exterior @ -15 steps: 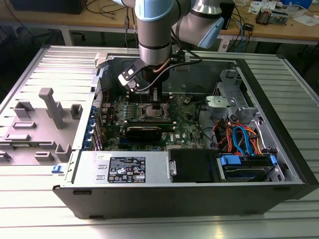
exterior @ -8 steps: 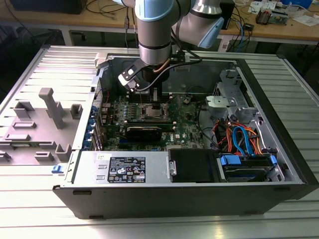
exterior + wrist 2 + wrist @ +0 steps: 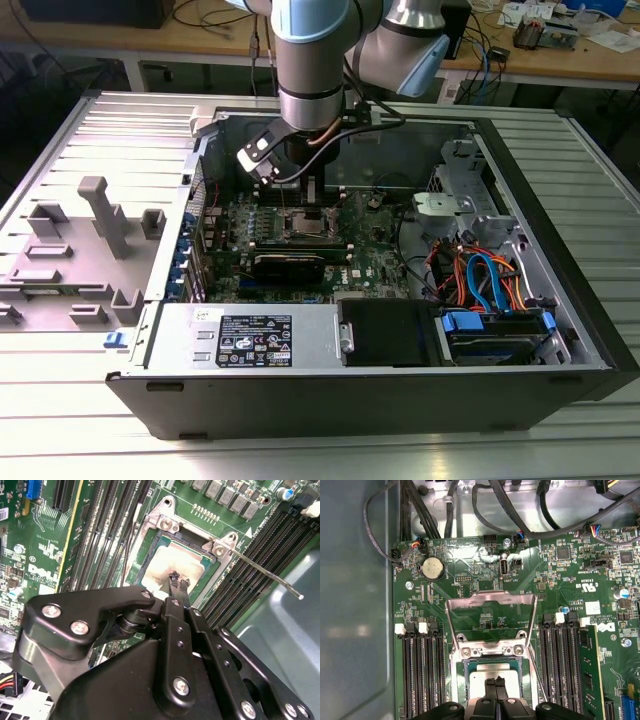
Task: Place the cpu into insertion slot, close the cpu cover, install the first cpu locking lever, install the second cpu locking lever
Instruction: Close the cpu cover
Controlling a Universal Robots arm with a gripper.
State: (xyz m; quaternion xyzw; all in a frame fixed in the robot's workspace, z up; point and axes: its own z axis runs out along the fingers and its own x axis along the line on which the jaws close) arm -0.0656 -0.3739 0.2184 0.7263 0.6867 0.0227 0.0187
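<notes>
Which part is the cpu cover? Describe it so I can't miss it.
On the green motherboard, find the insertion slot between the two banks of long black memory slots, with the cpu seated in it. The cpu cover is the thin silver frame hinged at that slot's edge, swung open. Unlike the solid cpu, its square window shows green board through it.

Silver-topped cpu apparently seated in insertion slot, cpu cover open.
</notes>
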